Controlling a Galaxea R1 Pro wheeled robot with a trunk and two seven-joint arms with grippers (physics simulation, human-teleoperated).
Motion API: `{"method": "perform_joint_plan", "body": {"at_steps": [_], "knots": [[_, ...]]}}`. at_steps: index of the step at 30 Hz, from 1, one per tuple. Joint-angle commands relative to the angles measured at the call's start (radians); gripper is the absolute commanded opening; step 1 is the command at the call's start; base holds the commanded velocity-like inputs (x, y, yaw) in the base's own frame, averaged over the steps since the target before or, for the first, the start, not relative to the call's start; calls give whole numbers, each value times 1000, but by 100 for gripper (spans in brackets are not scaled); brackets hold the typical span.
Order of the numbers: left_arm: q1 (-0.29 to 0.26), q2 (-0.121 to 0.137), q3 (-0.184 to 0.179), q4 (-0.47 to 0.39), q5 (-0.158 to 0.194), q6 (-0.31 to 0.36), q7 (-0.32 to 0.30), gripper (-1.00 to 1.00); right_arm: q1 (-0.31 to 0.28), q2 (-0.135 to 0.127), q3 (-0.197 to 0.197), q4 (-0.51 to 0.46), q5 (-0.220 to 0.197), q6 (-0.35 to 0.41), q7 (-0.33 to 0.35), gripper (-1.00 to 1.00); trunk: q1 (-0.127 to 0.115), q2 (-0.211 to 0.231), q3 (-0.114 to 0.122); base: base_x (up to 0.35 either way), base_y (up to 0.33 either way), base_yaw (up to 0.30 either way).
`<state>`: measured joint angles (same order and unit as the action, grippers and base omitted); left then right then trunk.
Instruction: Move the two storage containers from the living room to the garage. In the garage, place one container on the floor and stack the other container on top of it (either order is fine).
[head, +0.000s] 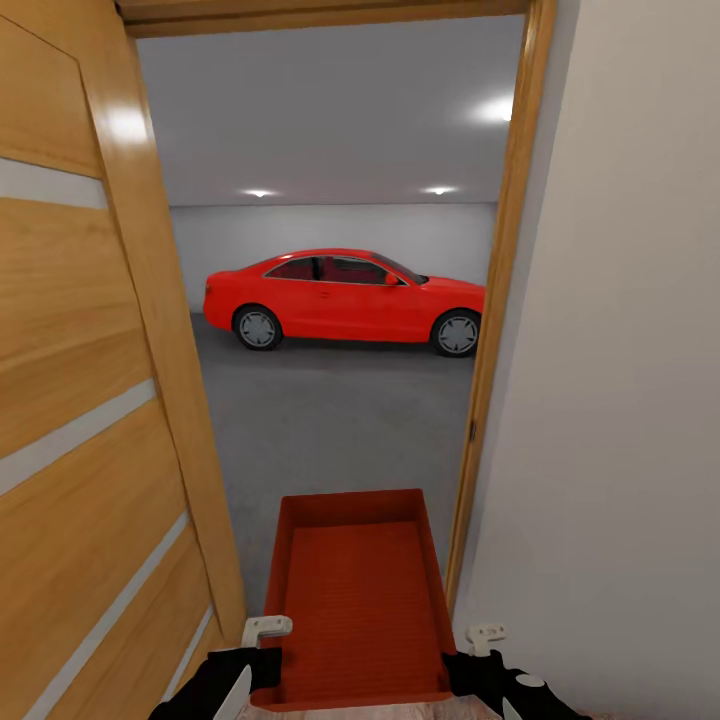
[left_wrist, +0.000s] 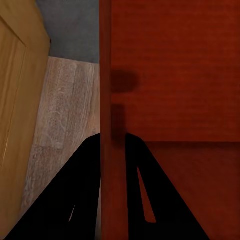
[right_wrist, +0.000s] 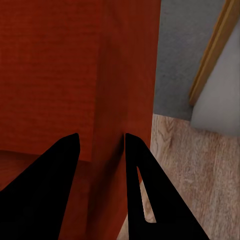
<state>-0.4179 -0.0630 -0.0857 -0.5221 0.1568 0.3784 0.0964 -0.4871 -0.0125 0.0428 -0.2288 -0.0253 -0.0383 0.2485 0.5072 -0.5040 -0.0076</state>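
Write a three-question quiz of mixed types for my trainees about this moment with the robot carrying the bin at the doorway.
1. True or false: the storage container is empty.
2. Which part of the container does the left gripper clamp? A) a side wall B) the base C) a corner post
3. Fill in: beyond the wooden door, a red ____ stands on the garage's grey floor.

Key: 1 true. 2 A; the right gripper clamps the opposite wall. 3 car.
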Motion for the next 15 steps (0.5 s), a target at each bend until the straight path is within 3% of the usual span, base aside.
{"method": "perform_joint_plan", "body": {"at_steps": [1, 9, 15], "knots": [[-1, 0, 7, -11, -25, -12, 36, -100, 1, 16, 40, 3, -4, -5, 17, -100, 0, -1, -1, 0, 45, -21], [-1, 0, 7, -11, -25, -12, 36, -100, 1, 16, 40, 3, -4, -5, 17, -100, 0, -1, -1, 0, 201, -188], [-1, 0, 7, -11, -25, -12, 36, -100, 1, 16, 40, 3, -4, -5, 17, -100, 0, -1, -1, 0, 50, -45]]}}
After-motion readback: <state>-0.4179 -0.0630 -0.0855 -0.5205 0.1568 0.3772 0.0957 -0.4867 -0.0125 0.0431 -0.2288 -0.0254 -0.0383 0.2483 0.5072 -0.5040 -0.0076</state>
